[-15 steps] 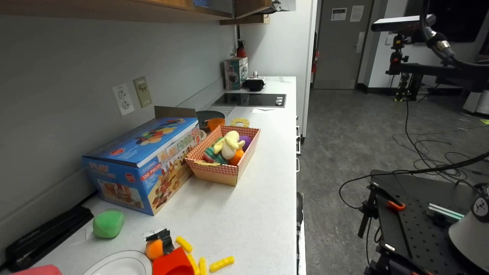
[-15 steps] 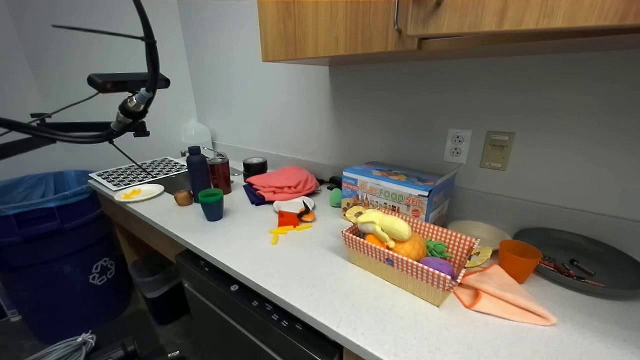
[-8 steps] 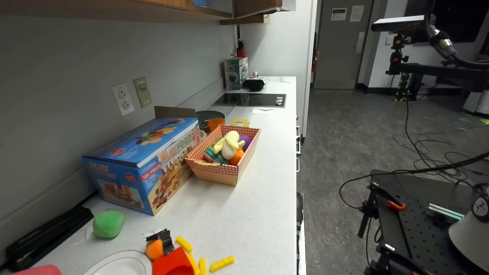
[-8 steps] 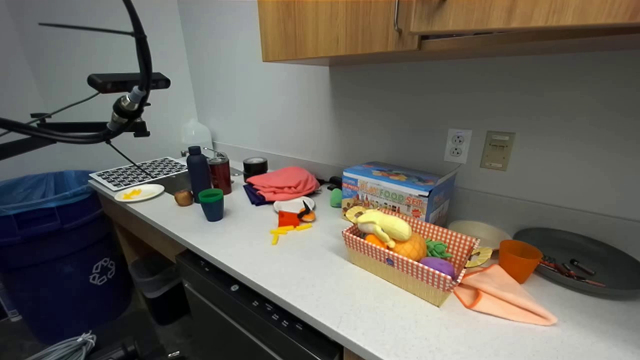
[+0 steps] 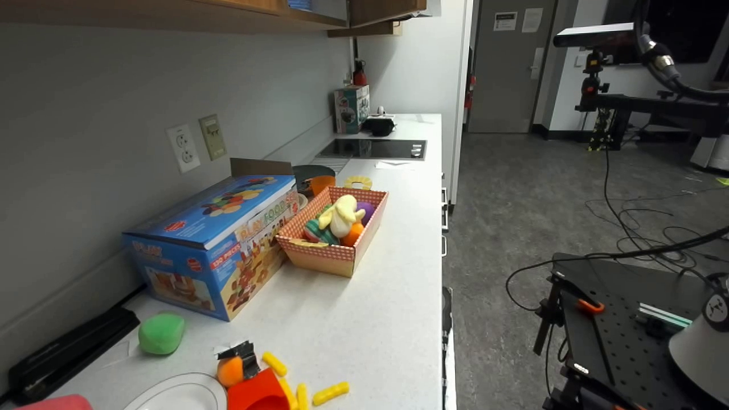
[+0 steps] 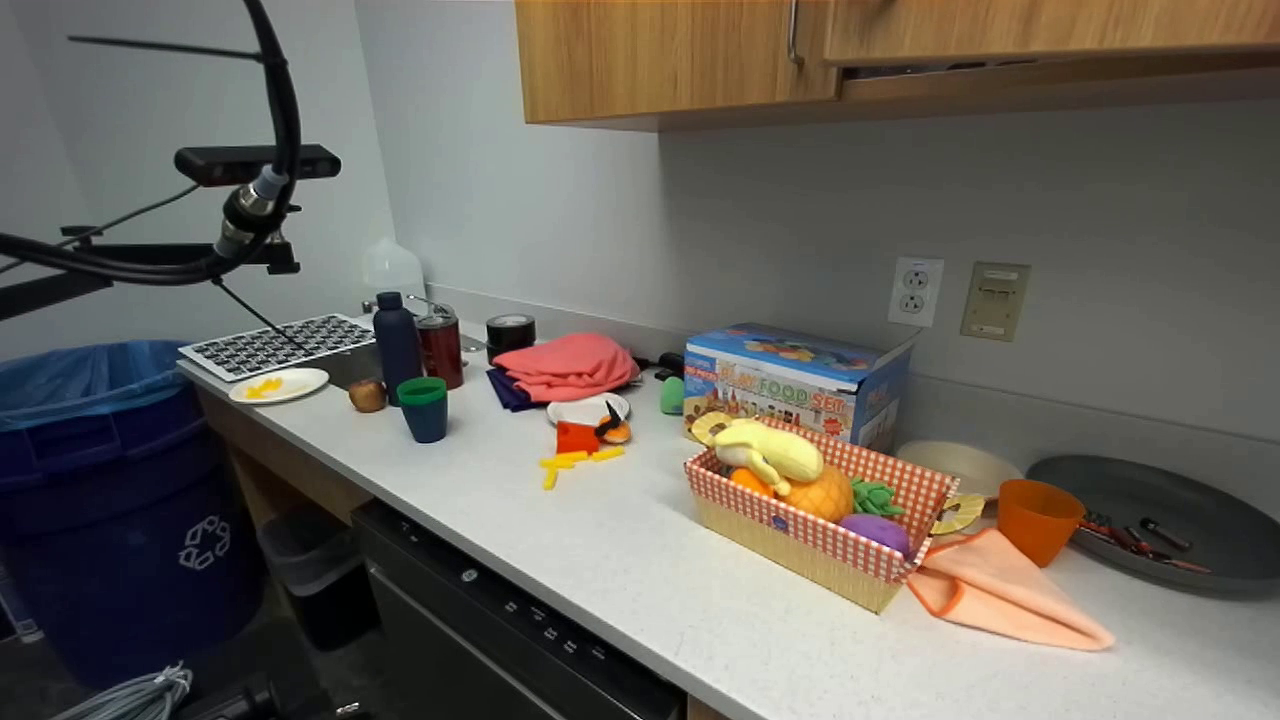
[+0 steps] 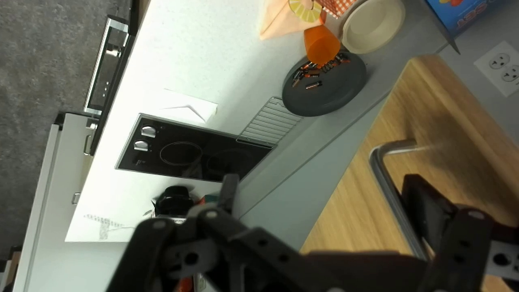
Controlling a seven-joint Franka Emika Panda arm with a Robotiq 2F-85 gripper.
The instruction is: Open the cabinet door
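The cabinet door [image 7: 348,215] is a light-brown wooden panel in the wrist view, with a bent metal handle [image 7: 391,190]. In an exterior view the door [image 5: 383,11] stands swung out from the overhead cabinet, partly open. It also shows at the top right in an exterior view [image 6: 1060,28], with a dark gap under its lower edge. My gripper [image 7: 324,188] is open in the wrist view. The handle lies between its fingers, close against the right finger, which is on the handle's inner side; I cannot tell whether they touch. The exterior views do not show the gripper clearly.
A neighbouring cabinet door [image 6: 670,60] with its own handle is shut. Below, the counter [image 6: 620,560] holds a blue box [image 6: 790,380], a checked basket [image 6: 790,555] and a dark plate [image 6: 1160,500]. A cooktop [image 5: 373,149] is farther along. The arm's cable [image 6: 285,110] hangs near a camera stand.
The door has swung farther out from the cabinet; its free edge moved right in an exterior view, and the gap beneath it widened. The arm's cable shifted slightly. The counter things are unchanged.
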